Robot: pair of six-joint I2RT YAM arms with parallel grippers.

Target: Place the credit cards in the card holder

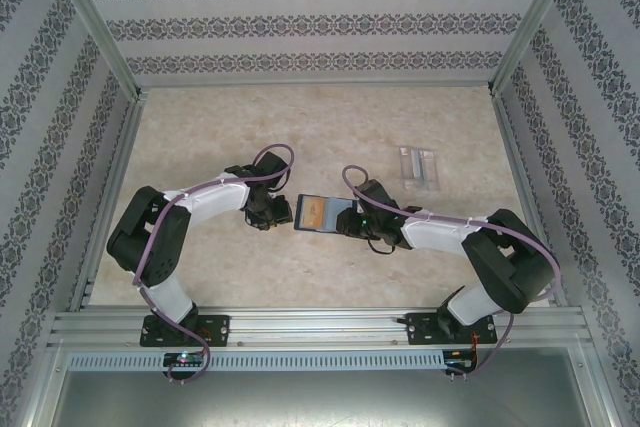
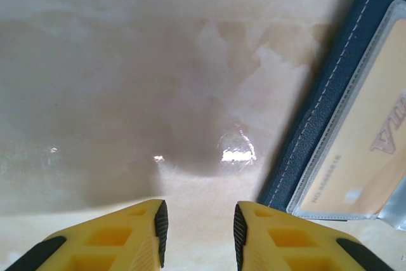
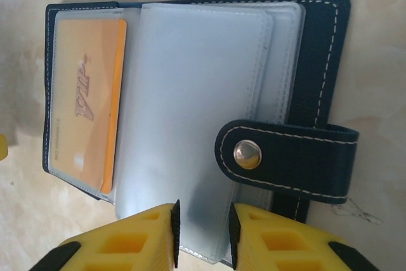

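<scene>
Top external: card holder [image 1: 322, 213] lies open and flat on the table [image 1: 300, 137], mid-table, between the two grippers. I see an orange card [image 1: 316, 213] face-up inside it. Left gripper [image 1: 286, 218] sits just beside the holder's left edge, right gripper [image 1: 346, 222] at its right edge. Clear box [image 1: 417, 164] is farther back and to the right, well apart from both. Left wrist: left gripper [image 2: 198, 223] fingers stand a narrow way apart with only bare table between the pads, holding nothing. The holder's navy stitched edge [image 2: 330, 112] runs diagonally at the right of frame, beside the right finger but not between the two; the orange card [image 2: 374, 157] shows through its clear window. Right wrist: holder [image 3: 320, 49] is spread open below me, the orange card [image 3: 85, 103] tucked in the left-hand clear pocket, a stack of clear sleeves [image 3: 190, 112] fanned over the middle, snap tab [image 3: 288, 157] lying across them on the right. Right gripper [image 3: 203, 230] fingers are narrow, with the near edge of the clear sleeves between the pads; I cannot tell whether they actually pinch it or just straddle it.
</scene>
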